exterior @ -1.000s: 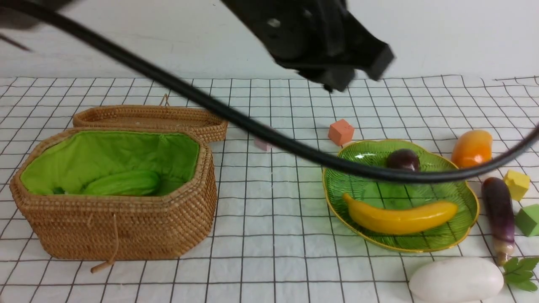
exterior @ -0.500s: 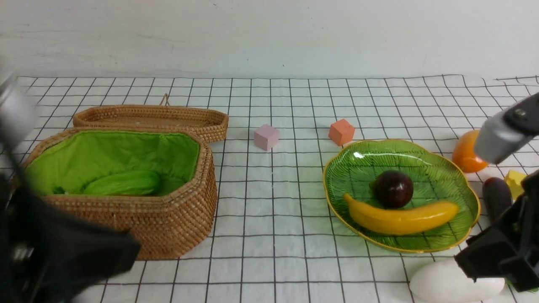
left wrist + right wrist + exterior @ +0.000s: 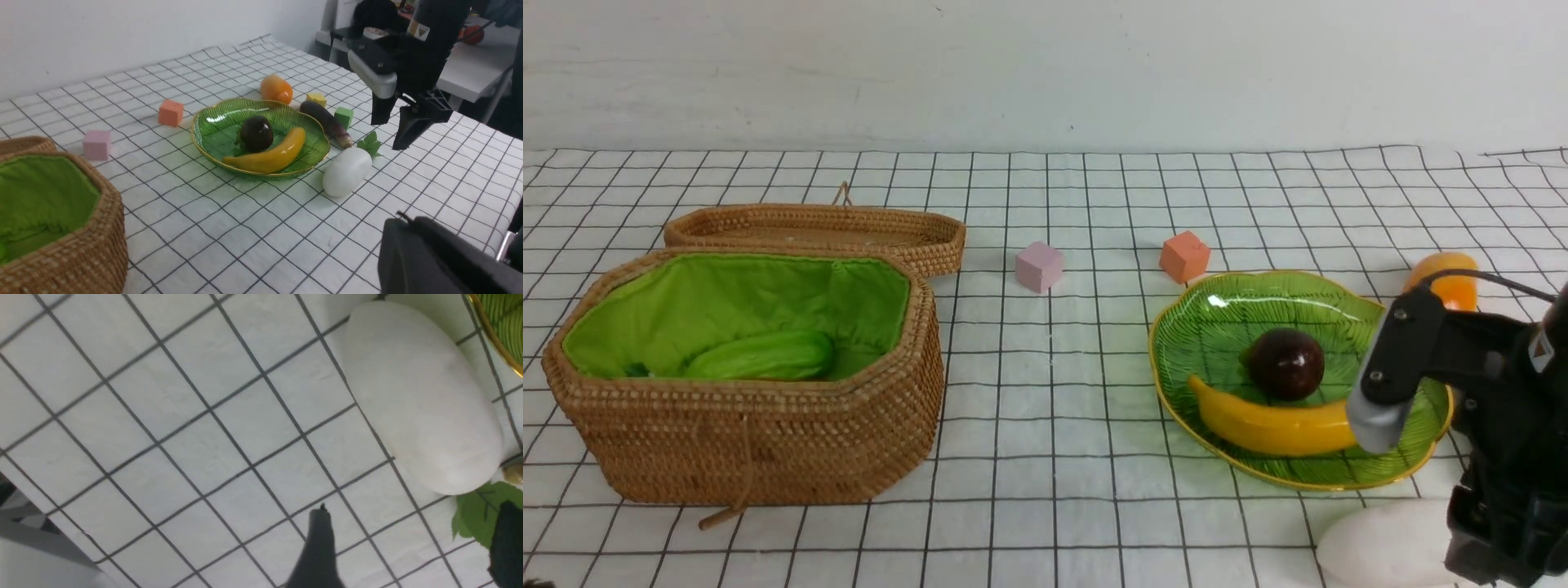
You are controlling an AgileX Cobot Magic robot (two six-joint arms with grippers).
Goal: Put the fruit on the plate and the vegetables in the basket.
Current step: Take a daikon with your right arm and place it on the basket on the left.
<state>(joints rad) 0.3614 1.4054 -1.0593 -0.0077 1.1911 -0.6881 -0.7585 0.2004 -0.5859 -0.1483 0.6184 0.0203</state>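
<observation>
Right tool (image 3: 388,132) is spread wide with nothing in it, hanging above the radish (image 3: 421,396). Left tool (image 3: 425,253) is pressed together. Only a dark sliver of it shows in its own wrist view, so I can't confirm it's empty, though it probably is.

Radish lies by the desk's (image 3: 1045,408) near edge toward the right corner, just beside the plate (image 3: 1152,351) rim. Its leaf end points to the right edge.

Handling, my read:
- Toy, likely hollow moulded plastic, so light and stiff with no crush risk.
- Skin is smooth and curved all over, so slip is the main risk. Pads will tend to slide off toward either end.
- Fattest item here, so it needs nearly the full spread.
- Take it across the short axis at the widest mid-section, fingers square to the long axis. Go low enough that the pads sit at or under the widest line.
- Skip the leaf end, which looks thin and probably floppy.
- The plate looks like glass and sits close, so the inboard finger could clip the rim on the way down.

Also pending:
- Eggplant (image 3: 325,120) is by the plate's right side.
- Mango (image 3: 1445,278) is on the desk beyond the plate.

Done:
- Banana (image 3: 1266,425) and mangosteen (image 3: 1286,363) are on the plate.
- Gourd (image 3: 764,355) is in the basket (image 3: 768,441).
</observation>
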